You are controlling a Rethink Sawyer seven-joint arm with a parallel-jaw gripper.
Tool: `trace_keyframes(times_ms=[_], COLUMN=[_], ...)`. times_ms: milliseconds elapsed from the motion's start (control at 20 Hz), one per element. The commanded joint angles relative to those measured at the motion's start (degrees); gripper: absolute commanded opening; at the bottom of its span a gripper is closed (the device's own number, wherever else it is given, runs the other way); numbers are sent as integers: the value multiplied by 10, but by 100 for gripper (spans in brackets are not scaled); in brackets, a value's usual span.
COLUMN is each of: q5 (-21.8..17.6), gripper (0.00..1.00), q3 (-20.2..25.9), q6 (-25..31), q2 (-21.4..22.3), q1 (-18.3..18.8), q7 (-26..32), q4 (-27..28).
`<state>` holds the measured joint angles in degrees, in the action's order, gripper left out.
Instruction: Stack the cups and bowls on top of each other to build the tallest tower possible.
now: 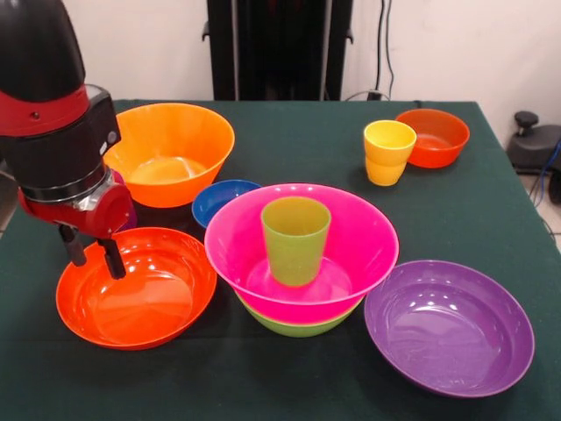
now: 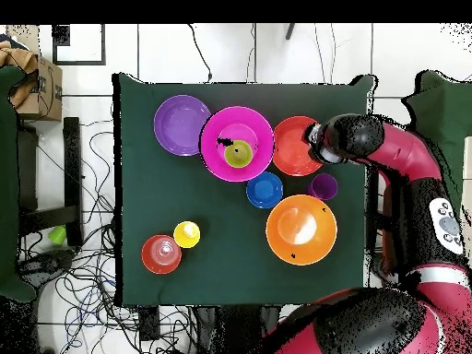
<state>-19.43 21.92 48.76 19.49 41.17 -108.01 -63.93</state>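
Tower (image 1: 298, 254) so far stands mid-surface: green cup (image 1: 295, 239) upright in the pink bowl (image 1: 351, 230), nested on a lime bowl (image 1: 298, 326). At its nine o'clock, the pincer (image 1: 91, 253), fingers wide apart and empty, dips into the red-orange bowl (image 1: 166, 303). A one-sided rim pinch may tilt that bowl, and it could topple the cup when it is set down.

On the table (image 1: 289, 132), a cup (image 1: 295, 239) stood in an upper bowl (image 1: 351, 237) nested in a lower bowl (image 1: 298, 328), flanked by a left bowl (image 1: 136, 288) and a right bowl (image 1: 449, 326), with a small bowl (image 1: 219, 200) and a large bowl (image 1: 171, 153) behind-left and a second cup (image 1: 387, 151) just beside a far bowl (image 1: 436, 138) behind-right.
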Motion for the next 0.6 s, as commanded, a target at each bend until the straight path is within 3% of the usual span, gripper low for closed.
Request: trace_keyframes(times_ms=[50, 400, 600], q5=[-55, -56, -55], gripper=[100, 100, 100], q3=[33, 32, 28], q6=[73, 84, 81], q2=[-33, -43, -33], q1=[-13, -9, -3], q7=[196, 223, 232], q4=[70, 82, 62])
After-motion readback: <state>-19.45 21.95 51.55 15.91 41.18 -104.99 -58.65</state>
